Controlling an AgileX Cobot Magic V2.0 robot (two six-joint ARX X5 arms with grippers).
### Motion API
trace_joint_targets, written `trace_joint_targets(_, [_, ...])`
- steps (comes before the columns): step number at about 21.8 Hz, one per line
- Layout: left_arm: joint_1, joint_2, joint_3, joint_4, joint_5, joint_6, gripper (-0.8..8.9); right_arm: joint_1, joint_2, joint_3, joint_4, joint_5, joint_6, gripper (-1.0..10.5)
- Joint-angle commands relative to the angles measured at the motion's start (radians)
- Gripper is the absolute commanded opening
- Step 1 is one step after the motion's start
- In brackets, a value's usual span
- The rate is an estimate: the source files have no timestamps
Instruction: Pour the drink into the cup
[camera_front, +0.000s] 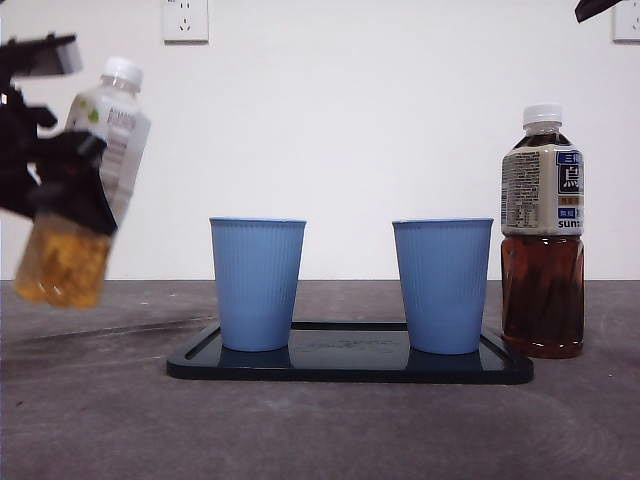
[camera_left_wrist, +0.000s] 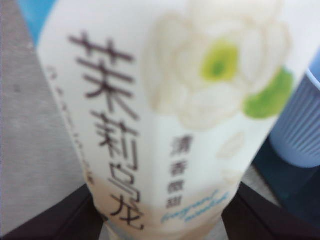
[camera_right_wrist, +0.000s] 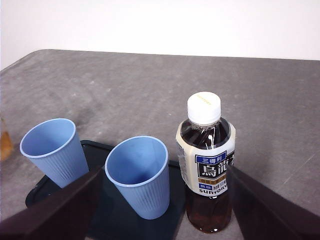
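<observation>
Aloft, left end effector (camera_front: 60, 175) grips tea bottle (camera_front: 85, 190), cap tilted up-right

Three cameras around the black tray (camera_front: 350, 365)

Front: low, level with the table, facing the wall behind the tray, near. Right wrist: high above, angled down at the tray (camera_right_wrist: 60, 192), sharing both blue cups and the dark tea bottle (camera_right_wrist: 206, 165) beside it. Left wrist: pressed close to a white-labelled bottle (camera_left_wrist: 170, 120), tray edge just beyond.

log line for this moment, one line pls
step: bottle lifted, pour not begun | left gripper: shut on jasmine tea bottle, capped, tilted, off table | right gripper: open above oolong bottle | cups: upright on tray
</observation>
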Motion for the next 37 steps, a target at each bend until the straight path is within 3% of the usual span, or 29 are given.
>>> trace_joint_targets(1, [-0.003, -0.017, 0.119, -0.121, -0.041, 0.139, 2.72, 0.005, 0.004, 0.009, 0.005, -0.003, -0.011, 3.9])
trace_joint_targets(7, [-0.021, -0.020, 0.275, -0.383, -0.129, 0.320, 2.76, 0.005, 0.004, 0.009, -0.001, -0.003, -0.011, 3.9])
trace_joint_targets(12, [-0.055, -0.019, 0.358, -0.500, -0.239, 0.445, 2.76, 0.005, 0.004, 0.009, -0.010, -0.003, -0.011, 3.9])
trace_joint_targets(23, [-0.150, 0.029, 0.423, -0.558, -0.525, 0.659, 2.76, 0.005, 0.004, 0.009, -0.017, -0.011, -0.011, 3.9])
trace_joint_targets(34, [-0.220, 0.145, 0.442, -0.525, -0.725, 0.761, 2.75, 0.005, 0.004, 0.009, -0.029, -0.037, -0.011, 3.9])
trace_joint_targets(37, [-0.238, 0.171, 0.455, -0.520, -0.735, 0.772, 2.75, 0.005, 0.004, 0.008, -0.038, -0.036, -0.011, 3.9])
